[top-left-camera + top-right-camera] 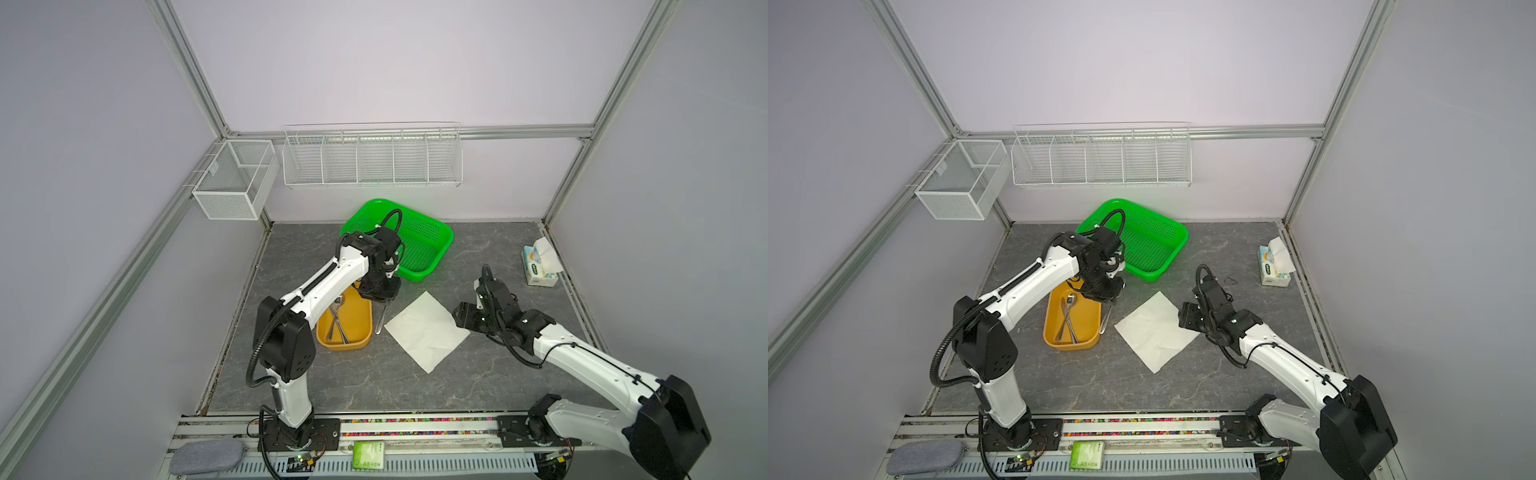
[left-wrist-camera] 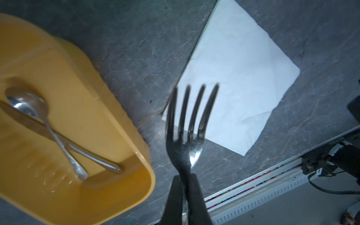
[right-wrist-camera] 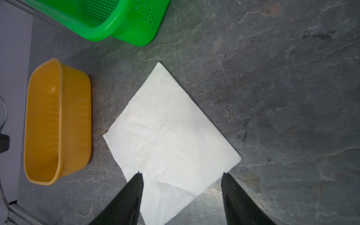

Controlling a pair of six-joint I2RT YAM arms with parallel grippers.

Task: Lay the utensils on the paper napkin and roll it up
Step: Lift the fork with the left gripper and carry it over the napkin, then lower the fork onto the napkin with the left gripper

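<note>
Pinching the fork (image 2: 183,150) by the handle, the left gripper (image 2: 185,178) is closed tight, tines just beside the napkin (image 1: 426,330). The right gripper (image 3: 181,174) hovers over the napkin's edge, jaws wide, empty. Spoon (image 2: 27,105) and knife (image 2: 97,158) lie crossed in a tub (image 1: 344,345) beside it.

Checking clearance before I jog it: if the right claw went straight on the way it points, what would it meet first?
Probably the napkin, lying flat on the table ahead of the right claw, whose jaws stand open; nothing stands between, though depth is unclear.
</note>
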